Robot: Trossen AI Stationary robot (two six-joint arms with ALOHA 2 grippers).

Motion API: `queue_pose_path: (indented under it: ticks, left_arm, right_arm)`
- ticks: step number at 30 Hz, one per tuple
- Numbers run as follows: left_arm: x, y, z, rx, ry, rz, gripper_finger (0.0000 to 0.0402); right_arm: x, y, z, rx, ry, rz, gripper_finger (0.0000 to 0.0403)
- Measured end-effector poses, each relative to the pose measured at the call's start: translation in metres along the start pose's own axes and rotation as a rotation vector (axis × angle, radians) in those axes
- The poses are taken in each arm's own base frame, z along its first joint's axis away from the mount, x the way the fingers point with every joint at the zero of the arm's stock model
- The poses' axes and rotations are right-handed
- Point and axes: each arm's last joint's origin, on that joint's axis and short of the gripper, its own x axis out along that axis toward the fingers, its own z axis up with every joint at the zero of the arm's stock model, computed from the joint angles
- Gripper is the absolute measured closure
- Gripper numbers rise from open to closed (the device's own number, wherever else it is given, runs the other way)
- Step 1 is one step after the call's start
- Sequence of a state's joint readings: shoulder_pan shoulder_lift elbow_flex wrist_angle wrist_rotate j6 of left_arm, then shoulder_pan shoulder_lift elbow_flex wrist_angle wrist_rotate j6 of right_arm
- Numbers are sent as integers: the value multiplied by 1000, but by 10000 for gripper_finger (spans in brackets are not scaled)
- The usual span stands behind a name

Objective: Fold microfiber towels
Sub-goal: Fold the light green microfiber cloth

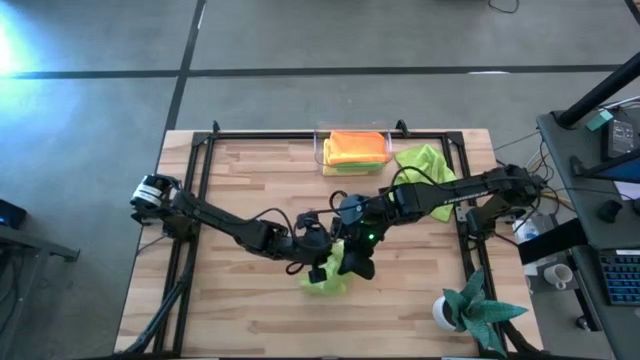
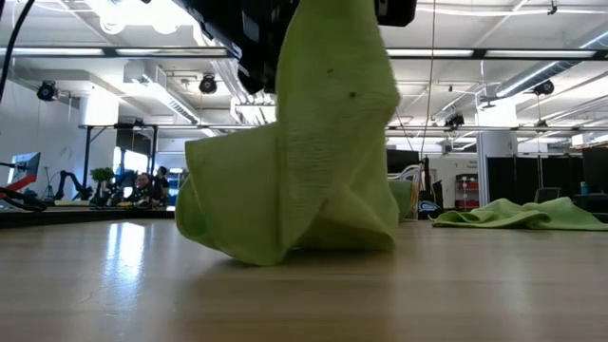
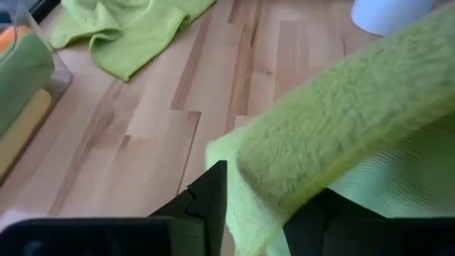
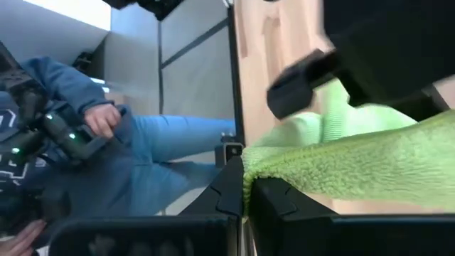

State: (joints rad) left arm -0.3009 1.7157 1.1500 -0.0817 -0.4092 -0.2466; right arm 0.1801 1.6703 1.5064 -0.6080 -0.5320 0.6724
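The wooden table carries a clear bin at its far edge, holding folded orange and yellow towels. Beside the bin lies a crumpled lime towel. Near the table's middle, a second lime towel hangs lifted, its lower folds on the wood. The left gripper is closing on one edge; the right gripper pinches another edge tight
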Motion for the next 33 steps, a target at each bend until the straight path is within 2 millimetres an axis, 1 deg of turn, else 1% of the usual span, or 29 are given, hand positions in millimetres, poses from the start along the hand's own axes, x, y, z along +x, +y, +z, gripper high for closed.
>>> queue_pose_path:
  ticks: [2,7,8,12,17,21,24,27,33]
  left_arm:
    - [0,0,0,29,-4,4,322]
    - [-1,-1,5,83,-48,-1,388]
    - [-1,-1,5,86,-50,-2,394]
    - [-2,0,2,124,-15,-1,398]
    - [-14,4,5,129,15,-35,400]
    - [-17,4,6,122,18,-60,401]
    - [-9,1,4,80,8,-61,401]
    - [0,-2,-1,77,15,-59,401]
    - [8,-4,-2,64,-19,-32,401]
  right_arm:
    - [-1,0,-2,3,20,-11,394]
    - [-1,-2,-8,14,68,-46,394]
    - [-1,-2,-9,13,78,-51,394]
    - [0,-2,-13,-22,106,-65,394]
    - [2,0,-15,-45,117,-65,394]
    - [1,2,-15,-54,115,-61,394]
    - [-1,6,-12,-75,91,-54,394]
    - [-6,12,-8,-114,66,-47,394]
    - [-14,22,-4,-138,53,-37,394]
